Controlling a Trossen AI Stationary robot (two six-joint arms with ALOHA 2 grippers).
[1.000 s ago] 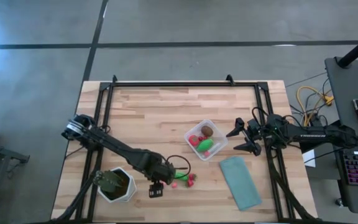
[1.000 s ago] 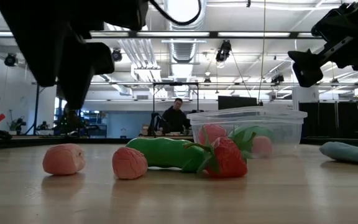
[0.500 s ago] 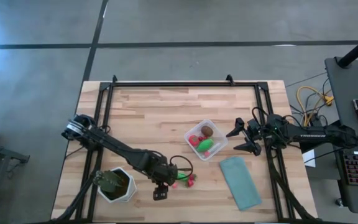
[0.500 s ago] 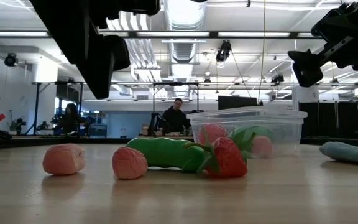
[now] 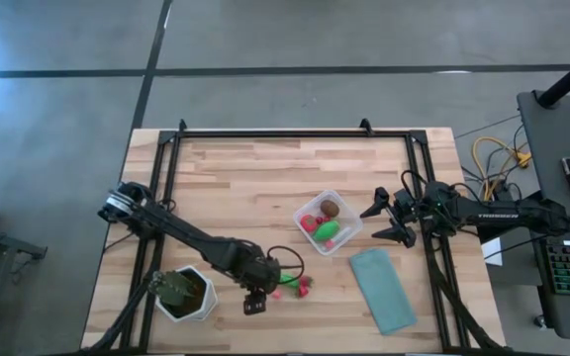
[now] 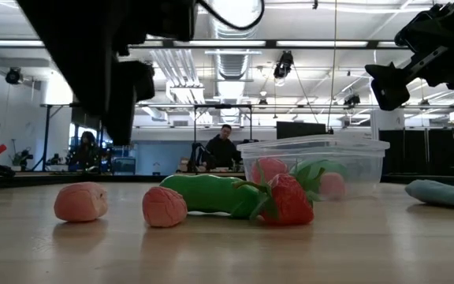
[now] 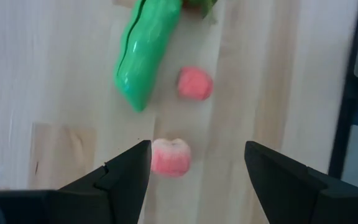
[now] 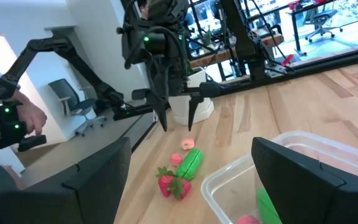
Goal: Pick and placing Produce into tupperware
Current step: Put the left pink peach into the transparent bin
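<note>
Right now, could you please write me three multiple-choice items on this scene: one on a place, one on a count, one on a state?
1. Where does the left gripper hover?
A. over a pink piece on the table
B. inside the tupperware
C. over the teal cloth

2. How many pink pieces lie loose beside the green pod?
A. none
B. two
C. five

3. How do the right gripper's fingers stand?
A. shut on a strawberry
B. shut on the cloth
C. open, holding nothing

Answers: 1 A, the left wrist view shows the piece between the open fingers; 2 B, the low view shows two; 3 C, the fingers stand apart beside the tupperware.
</note>
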